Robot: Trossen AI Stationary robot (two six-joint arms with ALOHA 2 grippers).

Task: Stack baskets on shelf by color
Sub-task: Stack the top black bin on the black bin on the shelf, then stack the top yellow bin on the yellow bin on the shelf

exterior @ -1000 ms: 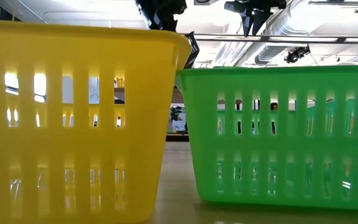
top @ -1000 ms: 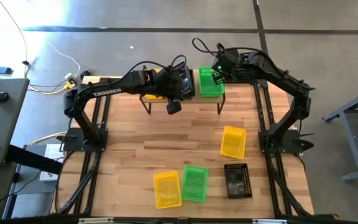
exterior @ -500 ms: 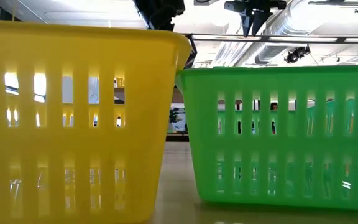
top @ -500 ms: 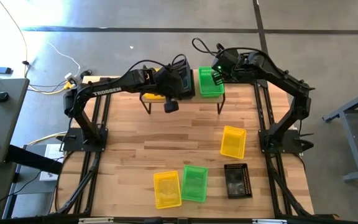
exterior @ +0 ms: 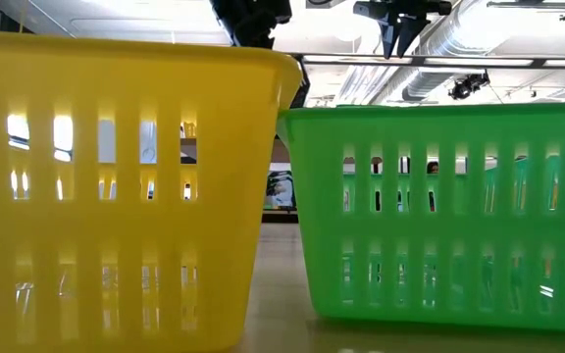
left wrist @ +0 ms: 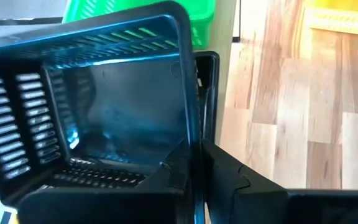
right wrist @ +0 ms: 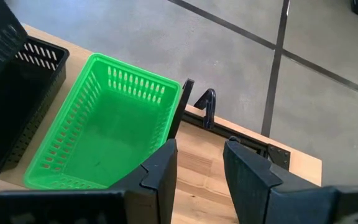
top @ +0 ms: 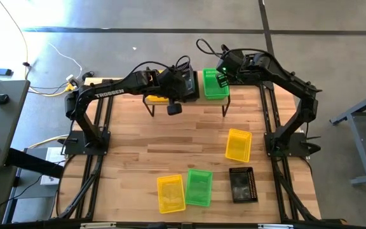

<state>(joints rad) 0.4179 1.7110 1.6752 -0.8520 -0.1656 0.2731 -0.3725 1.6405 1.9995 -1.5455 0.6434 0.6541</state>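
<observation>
Pinch grip of the left tool [left wrist: 194, 163] on the side wall of a black basket [left wrist: 104, 106] holds it tilted over another black basket [left wrist: 207, 68] already on the shelf [top: 186, 97], so I judge the step in hand to be nesting it. To do that well, level the basket, line its walls up with the lower one, and only then part the fingers. The right tool [right wrist: 197, 160] hangs with fingers apart beside the green basket [right wrist: 107, 127] on the shelf; four baskets wait on the bench [top: 132, 146].
</observation>
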